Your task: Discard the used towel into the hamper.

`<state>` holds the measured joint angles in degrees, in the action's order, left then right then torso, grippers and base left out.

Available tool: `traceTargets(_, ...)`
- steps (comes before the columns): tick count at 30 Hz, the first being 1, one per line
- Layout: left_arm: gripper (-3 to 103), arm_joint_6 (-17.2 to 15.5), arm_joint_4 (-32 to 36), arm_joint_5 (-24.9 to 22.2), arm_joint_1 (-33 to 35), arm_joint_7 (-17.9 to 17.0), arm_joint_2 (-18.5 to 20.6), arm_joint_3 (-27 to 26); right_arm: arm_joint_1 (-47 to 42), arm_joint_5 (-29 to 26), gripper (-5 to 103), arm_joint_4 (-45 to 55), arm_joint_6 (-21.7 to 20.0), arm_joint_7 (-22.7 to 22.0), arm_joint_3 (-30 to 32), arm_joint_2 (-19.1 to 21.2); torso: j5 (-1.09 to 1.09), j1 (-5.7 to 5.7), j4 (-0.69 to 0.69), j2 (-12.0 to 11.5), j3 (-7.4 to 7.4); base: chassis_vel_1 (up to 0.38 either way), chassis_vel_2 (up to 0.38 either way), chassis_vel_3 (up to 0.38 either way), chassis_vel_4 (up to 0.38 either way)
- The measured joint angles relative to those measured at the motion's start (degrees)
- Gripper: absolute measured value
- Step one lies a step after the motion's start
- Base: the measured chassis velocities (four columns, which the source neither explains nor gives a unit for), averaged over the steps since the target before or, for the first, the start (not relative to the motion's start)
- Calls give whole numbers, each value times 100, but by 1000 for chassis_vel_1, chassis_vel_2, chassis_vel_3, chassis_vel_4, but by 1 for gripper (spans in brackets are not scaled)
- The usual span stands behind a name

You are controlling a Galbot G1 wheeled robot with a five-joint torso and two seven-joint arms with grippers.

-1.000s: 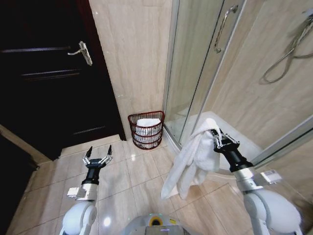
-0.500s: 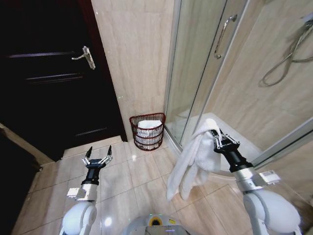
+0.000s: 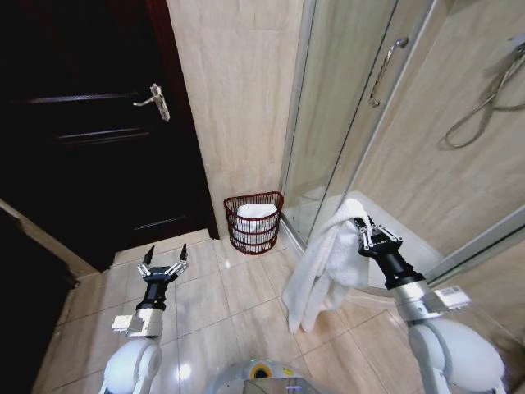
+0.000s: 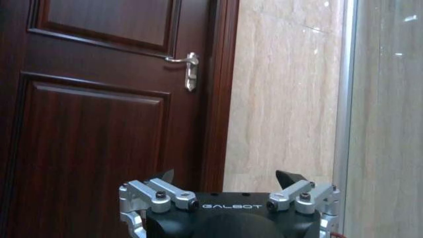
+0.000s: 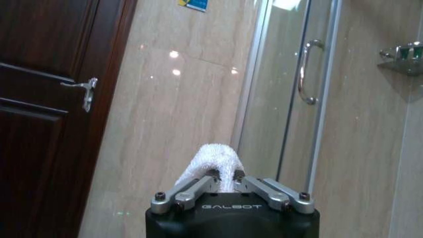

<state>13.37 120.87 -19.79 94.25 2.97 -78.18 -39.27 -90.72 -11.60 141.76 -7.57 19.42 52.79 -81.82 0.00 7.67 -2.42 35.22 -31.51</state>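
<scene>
At the right of the scene, near the shower enclosure (image 3: pixel 344 107), my right gripper (image 3: pixel 371 235) is clamped tight on a fold of the white towel (image 3: pixel 324 275). Most of the cloth hangs free below the grip, above the tiled floor (image 3: pixel 230 304). In the right wrist view the fingers (image 5: pixel 198 191) meet around the bunched top of the cloth.

My left gripper (image 3: pixel 163 266) is held out over the floor at the left, fingers spread wide, holding nothing.

The hamper (image 3: pixel 254 222) stands on the floor at the far side, against the beige wall, between the dark wooden door (image 3: pixel 90 139) and the shower's glass edge. It is well apart from the towel.

Procedure, as I judge it:
1. Keep the grip closed during the approach; the hanging cloth is likely to swing.
2. Bring the towel directly above the hamper's rim, high enough for the trailing end to pass over it.
3. Lower until the bulk is inside, then release.

Contents: the hamper already holds white cloth, which sits close below the rim. Spare room looks limited, so part of the towel may drape over the edge.
</scene>
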Motion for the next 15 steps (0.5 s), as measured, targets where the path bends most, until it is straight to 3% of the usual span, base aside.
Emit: traceTargets(15, 100, 0, 13, -8, 12, 5, -2, -6, -3, -10, 5, 8, 8, -1, 0, -16, 1, 172, 0, 389, -218, 84, 92, -87, -89)
